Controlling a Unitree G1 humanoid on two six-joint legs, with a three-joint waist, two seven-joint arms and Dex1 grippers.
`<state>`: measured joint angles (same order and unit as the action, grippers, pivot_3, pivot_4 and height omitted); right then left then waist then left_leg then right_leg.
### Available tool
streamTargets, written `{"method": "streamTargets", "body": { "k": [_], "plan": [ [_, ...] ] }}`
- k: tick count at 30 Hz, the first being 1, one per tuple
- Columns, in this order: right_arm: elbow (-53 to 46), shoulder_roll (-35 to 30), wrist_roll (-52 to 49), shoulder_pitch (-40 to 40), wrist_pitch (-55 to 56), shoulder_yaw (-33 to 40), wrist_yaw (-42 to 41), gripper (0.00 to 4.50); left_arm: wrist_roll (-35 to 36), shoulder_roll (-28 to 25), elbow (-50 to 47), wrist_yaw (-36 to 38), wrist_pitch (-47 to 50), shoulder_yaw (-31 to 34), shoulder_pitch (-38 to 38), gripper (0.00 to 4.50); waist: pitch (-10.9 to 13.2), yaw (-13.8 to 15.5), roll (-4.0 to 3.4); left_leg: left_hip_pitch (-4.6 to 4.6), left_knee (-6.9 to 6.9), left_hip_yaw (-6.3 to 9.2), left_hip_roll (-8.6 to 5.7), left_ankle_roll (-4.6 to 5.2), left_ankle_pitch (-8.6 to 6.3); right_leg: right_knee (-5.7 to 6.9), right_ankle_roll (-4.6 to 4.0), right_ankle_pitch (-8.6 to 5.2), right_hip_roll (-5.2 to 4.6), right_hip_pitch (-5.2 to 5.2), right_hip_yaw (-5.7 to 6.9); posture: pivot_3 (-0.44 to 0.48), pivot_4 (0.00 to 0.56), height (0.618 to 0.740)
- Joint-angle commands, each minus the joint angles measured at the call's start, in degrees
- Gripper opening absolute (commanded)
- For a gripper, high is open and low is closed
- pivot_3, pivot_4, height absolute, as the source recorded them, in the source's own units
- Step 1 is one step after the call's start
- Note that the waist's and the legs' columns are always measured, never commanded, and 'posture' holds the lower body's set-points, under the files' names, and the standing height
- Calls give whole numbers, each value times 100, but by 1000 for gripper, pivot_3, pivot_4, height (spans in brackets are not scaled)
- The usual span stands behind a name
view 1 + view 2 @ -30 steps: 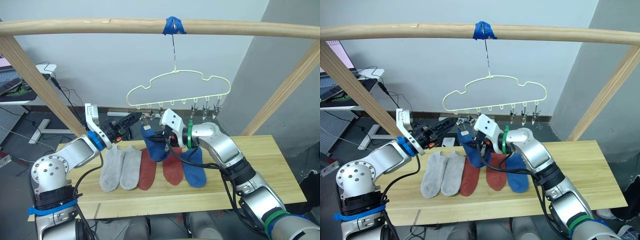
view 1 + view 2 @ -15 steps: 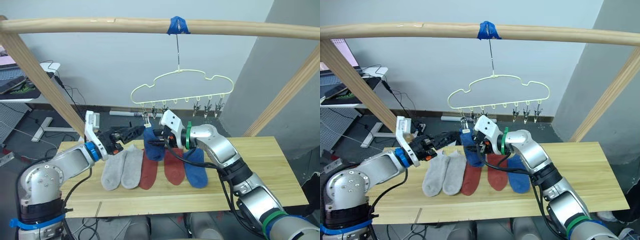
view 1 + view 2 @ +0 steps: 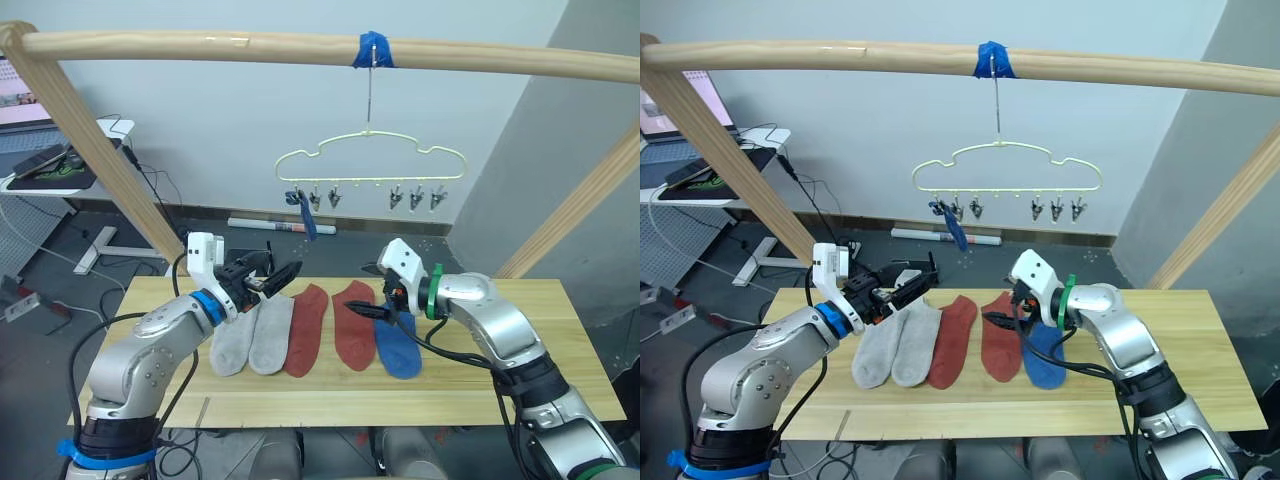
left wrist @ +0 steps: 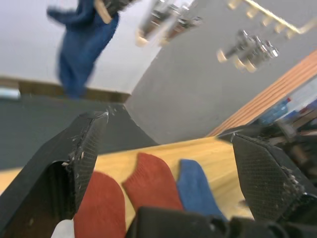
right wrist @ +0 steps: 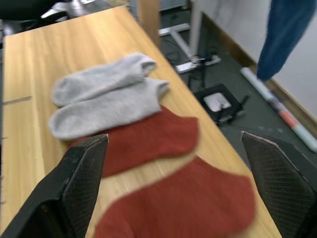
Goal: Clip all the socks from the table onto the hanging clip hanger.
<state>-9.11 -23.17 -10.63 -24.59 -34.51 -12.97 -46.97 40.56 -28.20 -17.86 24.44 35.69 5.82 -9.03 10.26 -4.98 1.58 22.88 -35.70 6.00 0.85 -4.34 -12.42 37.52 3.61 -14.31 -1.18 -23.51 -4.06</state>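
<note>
Left eye view: blue sock [image 3: 304,214] hangs lengthwise down from the clip hanger [image 3: 370,165]; both grippers gape empty.

A robotics lab or test room is suggested. A staged rig is seen: a round wooden pole frame [image 3: 300,52] set over a plank table [image 3: 520,395] (blue tape [image 3: 372,50] wraps the top pole). Behind, a desk with a laptop [image 3: 710,172], trailing cables [image 3: 805,200], bare grey floor and plain white walls are visible.
</note>
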Motion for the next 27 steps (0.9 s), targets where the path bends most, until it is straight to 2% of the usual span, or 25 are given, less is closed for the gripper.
{"method": "streamTargets", "body": {
  "k": [1, 4, 7, 9, 11, 19, 26, 27],
  "plan": [
    [-562, -25, -339, 45, -83, 450, 146, 4467, -350, 111, -137, 108, -435, -61, -37, 4500, 0, -4, 0, -1, 0, 0, 0, 0, 0, 2, -6, -3, 1, 0, 0, -95, 145, 740],
    [-1069, 24, -765, 150, -430, 928, 361, 4467, -870, 269, -16, 152, -984, -271, -104, 4500, 1, 2, -1, 1, -3, 1, 0, 1, 0, 5, -6, -4, 1, 0, 0, -109, 148, 740],
    [-1613, -275, -1027, 407, -549, 1064, 207, 4500, -1156, 639, 179, 68, -1352, -406, -265, 3898, 1, 31, -1, 3, -3, -2, -2, 0, 0, -4, -3, -2, -1, 5, -1, -121, 148, 740],
    [-1787, -338, -1191, 465, -613, 1081, 217, 4500, -1578, 756, 274, -3, -1644, -574, -388, 3312, 1, 20, -1, 4, -2, 1, -2, 1, 0, -21, 15, 8, -1, 12, 2, -127, 148, 740],
    [-1841, -339, -1280, 474, -669, 1075, 291, 4500, -1920, 818, 344, -24, -1923, -688, -464, 3312, 1, 12, -1, 5, -2, 0, -3, 1, 0, -26, 22, 13, -1, 13, 1, -134, 149, 740],
    [-1907, -174, -1453, 315, -730, 1162, 782, 4500, -2210, 1117, 595, 0, -2140, -719, -666, 3312, 1, -20, -2, 4, -1, -2, -2, 2, 0, -28, 28, 17, 0, 13, -1, -145, 150, 740],
    [-2038, -150, -1619, 241, -565, 1114, 861, 4500, -2708, 1447, 1326, -217, -2842, -731, -1086, 3312, 1, -18, -2, 5, -3, 0, -2, 2, 0, -36, 37, 22, 0, 19, 2, -157, 151, 740],
    [-2024, -126, -1637, 236, -567, 1137, 904, 4500, -2730, 1454, 1408, -166, -2911, -744, -1080, 3138, 1, -19, -2, 4, -3, -1, -2, 2, 0, -38, 38, 23, 0, 21, 0, -159, 151, 740]
  ]
}}
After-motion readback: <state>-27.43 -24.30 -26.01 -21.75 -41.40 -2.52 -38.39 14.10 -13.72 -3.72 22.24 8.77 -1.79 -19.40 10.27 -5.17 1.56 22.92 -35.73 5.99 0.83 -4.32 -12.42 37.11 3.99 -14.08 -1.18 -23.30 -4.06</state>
